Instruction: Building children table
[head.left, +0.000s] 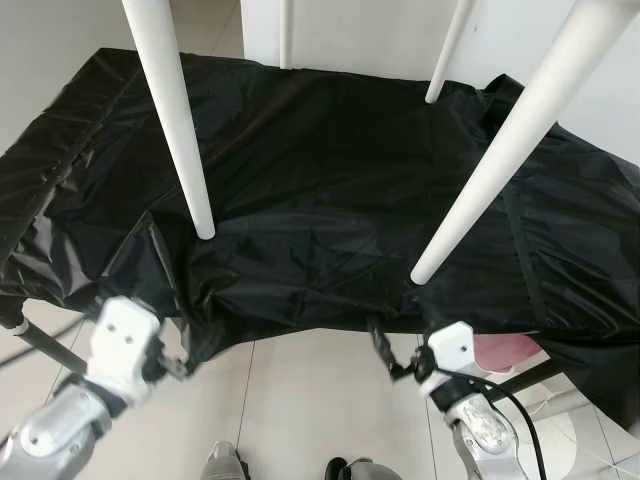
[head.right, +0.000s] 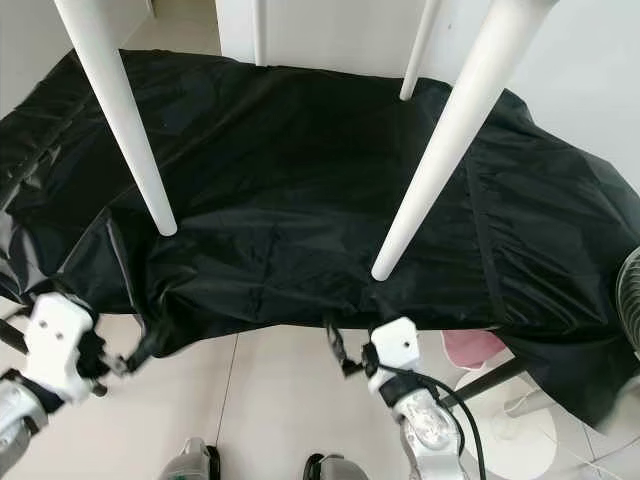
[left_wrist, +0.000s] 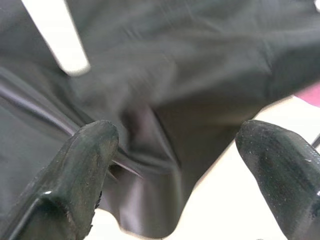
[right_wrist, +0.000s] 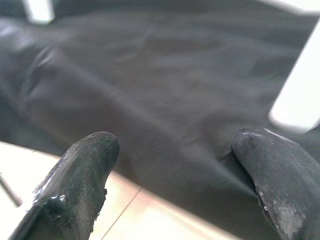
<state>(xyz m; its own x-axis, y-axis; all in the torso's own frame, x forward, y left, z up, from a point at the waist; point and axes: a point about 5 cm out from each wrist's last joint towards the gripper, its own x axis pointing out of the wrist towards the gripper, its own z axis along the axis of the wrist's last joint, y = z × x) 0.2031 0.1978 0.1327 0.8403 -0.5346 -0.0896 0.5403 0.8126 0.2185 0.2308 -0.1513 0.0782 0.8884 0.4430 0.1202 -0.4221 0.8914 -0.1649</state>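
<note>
**Both pincers spread at the cloth's near hem**

Left gripper (head.left: 175, 360) and right gripper (head.left: 395, 362) — fingers parted, clasping nothing, poised just below the black cloth (head.left: 330, 190). Table legs (head.left: 468, 195) up at 12 o'clock from both pincers, long axes slanting upward and out of frame. Right pincer closer to the near right leg; near left leg (head.left: 180, 130) closer to the left. Likely next: both draw back from the table.
</note>
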